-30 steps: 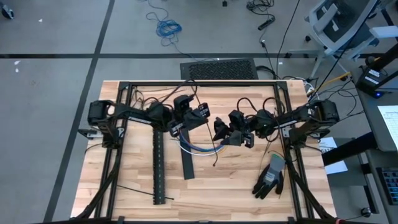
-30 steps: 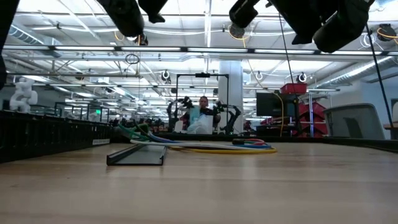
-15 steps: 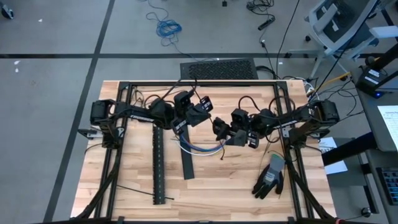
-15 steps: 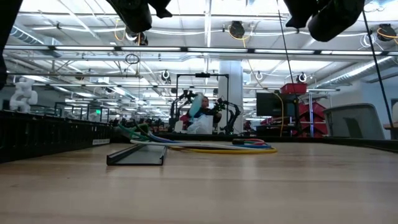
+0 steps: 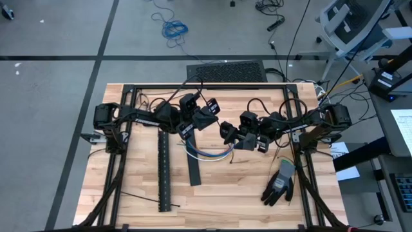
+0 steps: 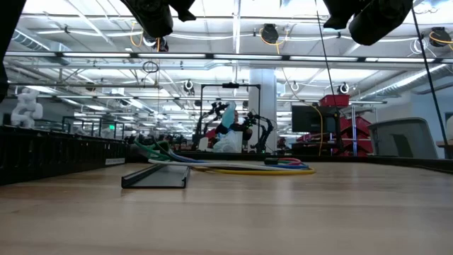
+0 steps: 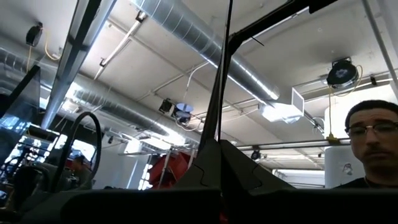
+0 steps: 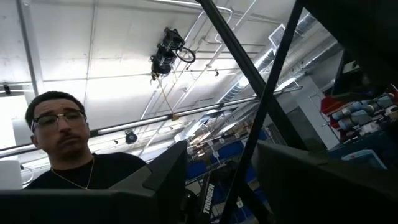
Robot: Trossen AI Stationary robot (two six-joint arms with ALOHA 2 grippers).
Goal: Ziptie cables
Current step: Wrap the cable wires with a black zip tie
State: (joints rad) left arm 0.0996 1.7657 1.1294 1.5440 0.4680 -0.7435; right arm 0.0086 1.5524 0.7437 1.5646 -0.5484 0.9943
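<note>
Left end effector: fingers pressed together on a thin black zip tie that stands straight up out of them; raised above the desk, pointing upward
Right end effector: just beside the left one, also tipped upward; fingers partly apart, nothing visibly clamped between them
Cables: loose curved bundle flat on the desk, below the two end effectors, touched by neither
Just changed: over the last second the right arm lifted, while the left barely moved; in the low view both are almost out of the top edge; the cables have not moved
Meaning: probably the tie is being readied or handed over in the air; no tie is around the bundle yet, so the fastening itself has not begun
</note>
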